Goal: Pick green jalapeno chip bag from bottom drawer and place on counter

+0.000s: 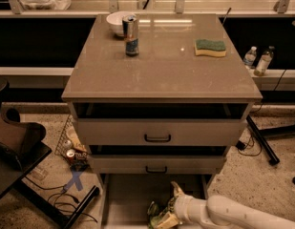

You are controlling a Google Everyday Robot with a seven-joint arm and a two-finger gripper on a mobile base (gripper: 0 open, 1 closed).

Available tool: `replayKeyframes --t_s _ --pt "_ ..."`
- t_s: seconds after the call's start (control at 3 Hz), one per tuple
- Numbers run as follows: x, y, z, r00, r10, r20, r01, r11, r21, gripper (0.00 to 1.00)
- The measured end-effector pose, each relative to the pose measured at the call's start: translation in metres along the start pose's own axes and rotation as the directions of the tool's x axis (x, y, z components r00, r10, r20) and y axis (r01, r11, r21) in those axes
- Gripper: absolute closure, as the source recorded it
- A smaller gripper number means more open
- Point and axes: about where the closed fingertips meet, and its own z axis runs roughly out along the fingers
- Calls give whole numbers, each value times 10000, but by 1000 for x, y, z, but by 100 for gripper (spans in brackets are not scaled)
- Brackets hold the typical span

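Observation:
The green jalapeno chip bag (155, 213) lies crumpled on the floor of the pulled-out bottom drawer (123, 199), near its front at the frame's lower edge. My gripper (170, 205) reaches in from the lower right on a white arm. It is open, one finger behind the bag's right end and one in front of it. I cannot tell whether the fingers touch the bag. The counter (161, 66) is the glossy top of the cabinet, above two upper drawers.
On the counter stand a drink can (131, 35), a white bowl (117, 22) and a green-and-yellow sponge (210, 47). A dark chair (15, 149) and cables sit on the floor to the left. Two bottles (257, 60) stand at the right.

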Motion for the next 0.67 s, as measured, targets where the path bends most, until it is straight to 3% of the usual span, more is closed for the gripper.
replayKeyframes --t_s 0.33,0.67 --pt "26 1 52 9994 307 -190 -311 9992 -251 0" --pt "58 3 89 9998 198 -14 -198 9992 -341 0"
